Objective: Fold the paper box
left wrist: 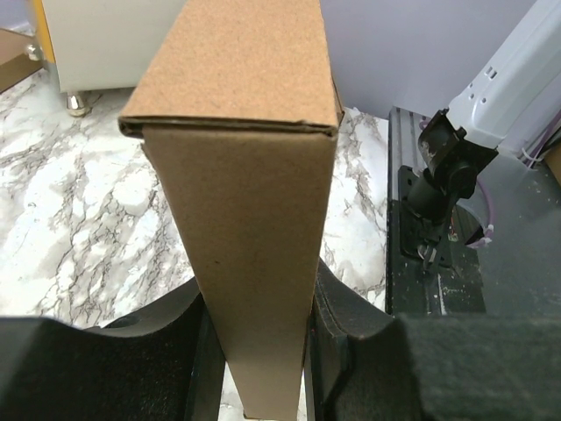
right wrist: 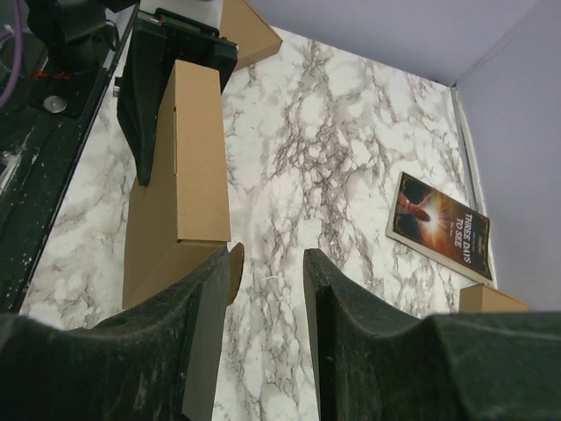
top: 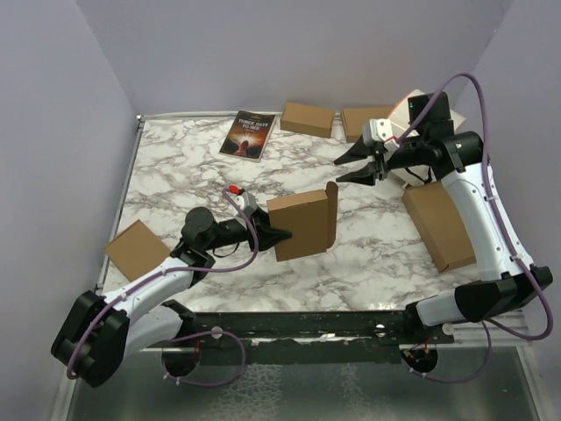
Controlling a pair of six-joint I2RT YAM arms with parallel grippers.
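Left hand (top: pixel 282 235) clamps the paper box (top: pixel 302 224) edge; right hand (top: pixel 337 170) apart, seemingly clear.

box (top: pixel 302 224): plain brown, unprinted
table (top: pixel 175 175): white marble, grey veining
book (top: pixel 248 134), far edge: dark cover, orange glow, pale lettering
walls (top: pixel 263 44): pale lilac
cables (top: pixel 465 76): purple

A marble-patterned table (top: pixel 175 175) stood between pale purple walls (top: pixel 53 132). A dark-covered book (top: pixel 248 134) lay flat near the far edge. Just to its right sat a small brown box (top: pixel 308 119), with a second small box (top: pixel 364 121) beside it. A larger flat brown box (top: pixel 438 225) lay along the right side, and a corner box (top: pixel 138 250) rested at the near left edge, turned at an angle.
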